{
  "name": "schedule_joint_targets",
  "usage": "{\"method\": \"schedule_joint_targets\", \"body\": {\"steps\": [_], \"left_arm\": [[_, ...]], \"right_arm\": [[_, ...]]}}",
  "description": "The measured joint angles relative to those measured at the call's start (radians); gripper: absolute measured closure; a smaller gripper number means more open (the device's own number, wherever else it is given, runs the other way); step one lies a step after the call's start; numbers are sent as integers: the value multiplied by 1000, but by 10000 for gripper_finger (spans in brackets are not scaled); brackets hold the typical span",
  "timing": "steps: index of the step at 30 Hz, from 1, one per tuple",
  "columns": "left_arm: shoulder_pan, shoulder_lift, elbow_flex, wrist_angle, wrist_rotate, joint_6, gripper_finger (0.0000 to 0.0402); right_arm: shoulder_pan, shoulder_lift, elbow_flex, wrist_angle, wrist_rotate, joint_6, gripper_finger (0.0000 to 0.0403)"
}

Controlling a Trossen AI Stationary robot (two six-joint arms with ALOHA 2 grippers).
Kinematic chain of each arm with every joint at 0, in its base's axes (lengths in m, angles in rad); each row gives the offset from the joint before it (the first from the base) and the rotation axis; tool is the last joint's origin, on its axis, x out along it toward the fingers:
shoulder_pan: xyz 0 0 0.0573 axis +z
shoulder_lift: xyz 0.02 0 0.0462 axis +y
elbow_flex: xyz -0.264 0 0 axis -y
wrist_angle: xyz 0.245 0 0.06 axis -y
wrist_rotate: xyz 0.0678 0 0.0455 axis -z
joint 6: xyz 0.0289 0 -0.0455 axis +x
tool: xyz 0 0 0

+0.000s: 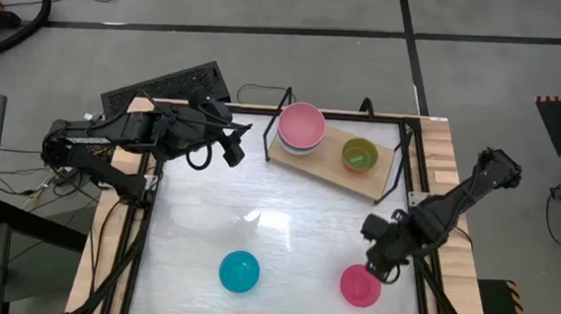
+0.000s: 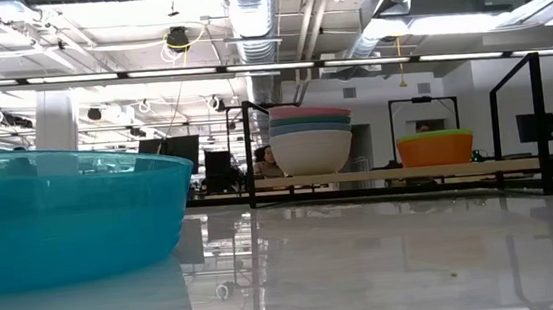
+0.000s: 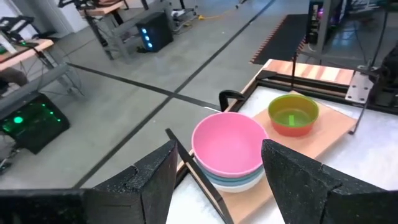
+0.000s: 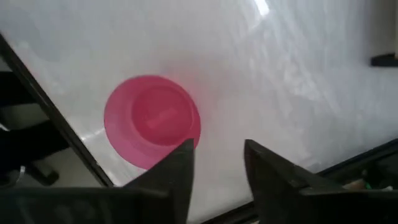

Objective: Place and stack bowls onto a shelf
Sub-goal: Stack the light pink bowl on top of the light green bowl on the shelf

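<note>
The left gripper [image 1: 232, 146] is hanging over the far left corner of the white tabletop [image 1: 284, 241], its dark fingers [image 3: 155, 180] standing wide apart with nothing between them, just short of the shelf. In the near left part of the table, a bright blue round plastic bowl [image 1: 239, 271] is sitting upright; in the low view it [image 2: 66, 214] is filling the left side and is cut off at the edge.

Farther right, the flat light-wood shelf on thin black wire legs [image 1: 324, 165] is standing along the far edge. On it, a stack of bowls topped by a pale pink one [image 1: 302, 125] is resting at its left end; the low view shows a teal bowl and a white bowl [image 2: 312, 150] beneath. Beside the stack, a lime green bowl is nested in an orange-red one [image 1: 359, 155].

The right gripper [image 1: 382, 266] is hovering above and to the side of a deep pink round bowl [image 1: 360, 285] near the near right corner. Its fingers [image 4: 180, 168] are parted, empty, well above the bowl's rim [image 4: 152, 121].
</note>
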Motion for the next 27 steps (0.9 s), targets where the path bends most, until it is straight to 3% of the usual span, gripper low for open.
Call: {"method": "schedule_joint_targets", "body": {"steps": [7,11,15,27], "left_arm": [[0,0,0,0,16,-2,180],[0,0,0,-2,23,1,180],[0,0,0,-19,22,0,180],[0,0,0,-41,21,-1,180]], "right_arm": [[51,50,-114,145,-41,41,147],[63,35,-265,343,-56,54,145],[69,24,-376,419,-60,93,147],[71,22,-527,582,-77,156,148]]}}
